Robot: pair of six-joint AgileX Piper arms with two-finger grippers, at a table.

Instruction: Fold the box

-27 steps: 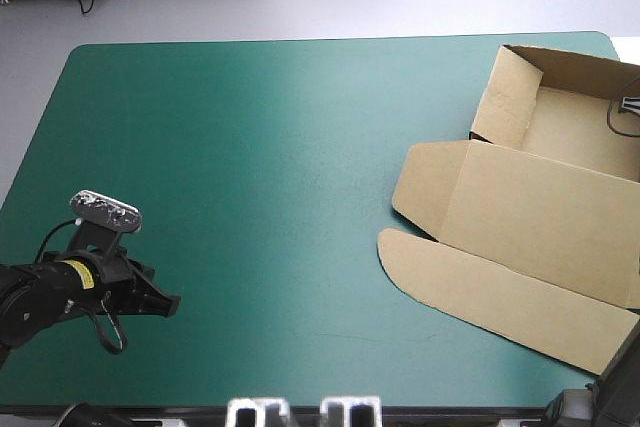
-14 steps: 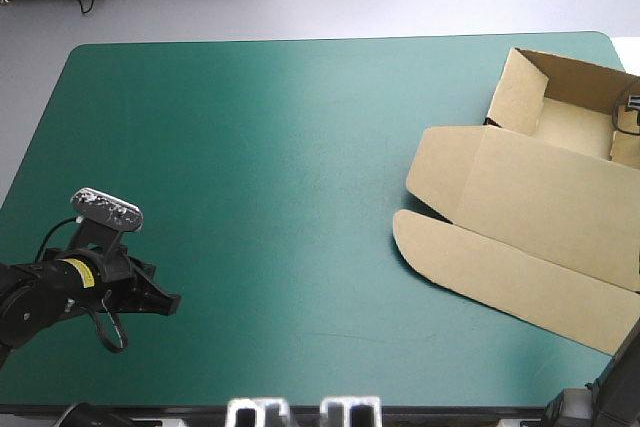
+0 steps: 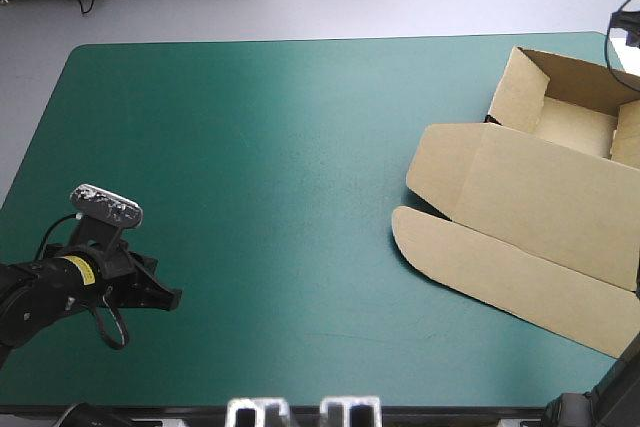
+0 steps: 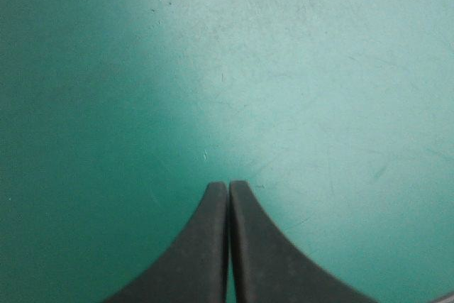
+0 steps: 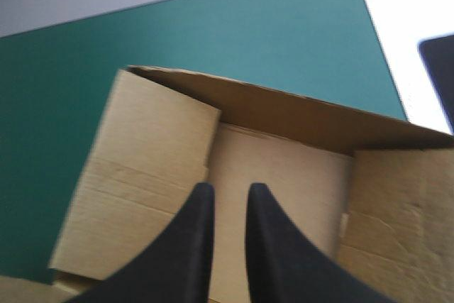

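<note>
1. Nearest the robot, the left gripper (image 3: pixel 168 299) hung low over the near-left part of the teal-green cover (image 3: pixel 260 167). Its black fingers were pressed together to a point, holding nothing, well apart from the box.
2. The brown box (image 3: pixel 540 207) lay at the table's right side as an open tray with its lid spread flat. Its nearest part was the long rounded tuck flap (image 3: pixel 480 282), lying flat on the cover.
3. Beyond that lay the broad lid panel (image 3: pixel 545 197), with a small side flap (image 3: pixel 435 162) at its left end.
4. Farthest off, by the far right corner, stood the tray (image 3: pixel 575 127) with its walls raised. The right gripper (image 5: pixel 230 189) hung above the tray floor, fingers slightly parted with nothing between them.
5. The board looked light and stiff within each panel, but free to hinge at its creases. It would probably slide on the smooth cover if pushed unbraced. The tuck flap's free edge seemed the best place to pinch, with the other gripper steadying a tray wall. A hard squeeze could dent the board.
</note>
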